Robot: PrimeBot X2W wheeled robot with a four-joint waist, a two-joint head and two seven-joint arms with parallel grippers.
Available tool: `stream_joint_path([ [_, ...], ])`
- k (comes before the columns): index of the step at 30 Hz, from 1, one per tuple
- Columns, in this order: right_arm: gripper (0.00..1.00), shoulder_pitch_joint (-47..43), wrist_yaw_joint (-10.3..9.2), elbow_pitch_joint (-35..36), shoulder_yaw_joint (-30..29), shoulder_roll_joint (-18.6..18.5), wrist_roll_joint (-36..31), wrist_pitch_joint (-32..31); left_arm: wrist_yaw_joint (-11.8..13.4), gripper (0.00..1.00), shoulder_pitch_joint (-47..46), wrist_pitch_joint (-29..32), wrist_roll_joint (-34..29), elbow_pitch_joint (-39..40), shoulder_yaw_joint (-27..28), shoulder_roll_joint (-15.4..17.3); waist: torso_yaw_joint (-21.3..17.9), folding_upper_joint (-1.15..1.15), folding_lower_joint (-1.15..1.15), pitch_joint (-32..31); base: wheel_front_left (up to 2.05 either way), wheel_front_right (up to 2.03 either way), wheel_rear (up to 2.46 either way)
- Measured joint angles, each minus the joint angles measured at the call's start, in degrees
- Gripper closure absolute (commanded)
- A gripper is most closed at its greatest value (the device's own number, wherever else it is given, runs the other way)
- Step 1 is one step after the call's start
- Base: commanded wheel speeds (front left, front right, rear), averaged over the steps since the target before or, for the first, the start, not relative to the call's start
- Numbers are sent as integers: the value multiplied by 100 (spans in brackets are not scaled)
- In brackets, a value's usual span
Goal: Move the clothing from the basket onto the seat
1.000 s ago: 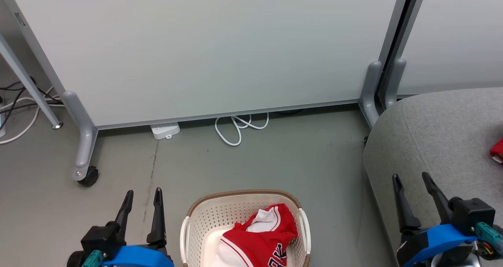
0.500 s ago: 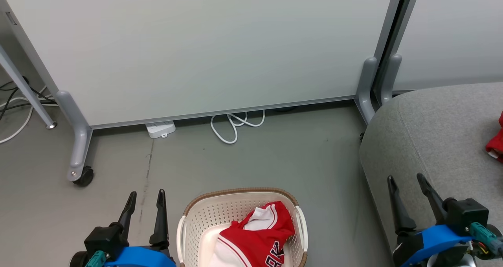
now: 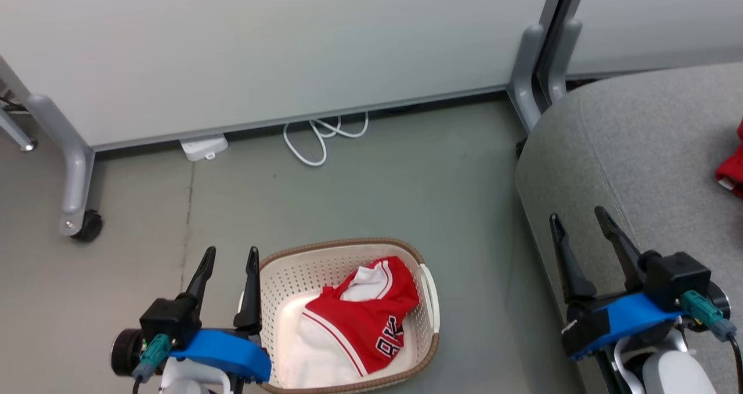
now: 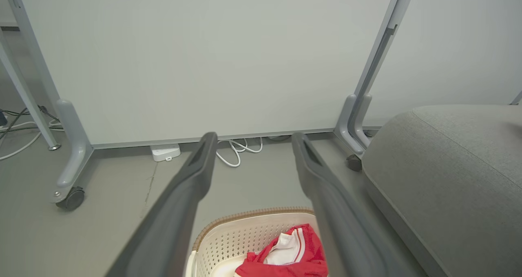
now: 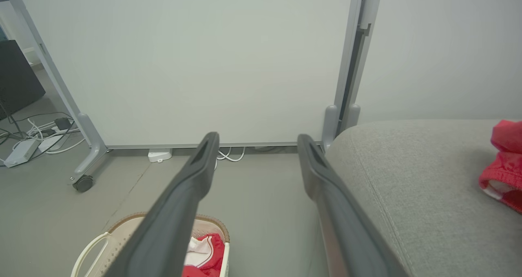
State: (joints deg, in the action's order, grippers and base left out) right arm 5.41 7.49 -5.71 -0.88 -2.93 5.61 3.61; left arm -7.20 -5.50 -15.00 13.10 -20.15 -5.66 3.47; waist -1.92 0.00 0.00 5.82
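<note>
A red jersey with white trim and dark lettering (image 3: 363, 318) lies crumpled in the cream basket (image 3: 290, 272) on the floor. The jersey (image 4: 291, 250) (image 5: 204, 256) also peeks into both wrist views. A second red garment (image 3: 732, 170) (image 5: 503, 167) rests on the grey seat (image 3: 638, 144) at the right. My left gripper (image 3: 231, 256) hovers open just left of the basket with nothing between its fingers. Over the seat's front left edge, my right gripper (image 3: 579, 219) is open and empty.
A white partition on castor feet (image 3: 78, 208) stands behind the basket. A white power strip (image 3: 203, 147) and a looped white cable (image 3: 322, 138) lie at its base. Bare grey floor (image 3: 377, 202) lies between partition, basket and seat.
The head camera has tilted down, so the whole scene has slid up and left in the picture. More of the basket and jersey shows. Both grippers stay open.
</note>
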Motion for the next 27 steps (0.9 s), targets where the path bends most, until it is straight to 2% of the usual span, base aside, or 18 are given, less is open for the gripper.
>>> stream_joint_path([
  [4,0,337,0,124,119,1,-5,25,-2,0,-411,0,-55,-172,-343,178,-147,0,1,453,0,0,0],
  [9,0,802,-1,236,349,-2,-16,101,-18,0,-1054,1,-35,-509,-847,578,-405,0,1,1107,0,0,0],
  [17,0,1551,-1,300,656,-3,158,361,-19,0,-2324,219,243,-1213,-1982,1182,-906,0,2,2253,0,0,0],
  [18,0,1721,-1,300,751,-3,213,442,-19,0,-2604,297,337,-1410,-2252,1310,-1030,0,2,2539,0,0,0],
  [27,0,2273,0,220,1172,-2,485,781,-19,0,-3407,536,812,-2184,-3250,1692,-1666,0,2,3608,0,0,0],
])
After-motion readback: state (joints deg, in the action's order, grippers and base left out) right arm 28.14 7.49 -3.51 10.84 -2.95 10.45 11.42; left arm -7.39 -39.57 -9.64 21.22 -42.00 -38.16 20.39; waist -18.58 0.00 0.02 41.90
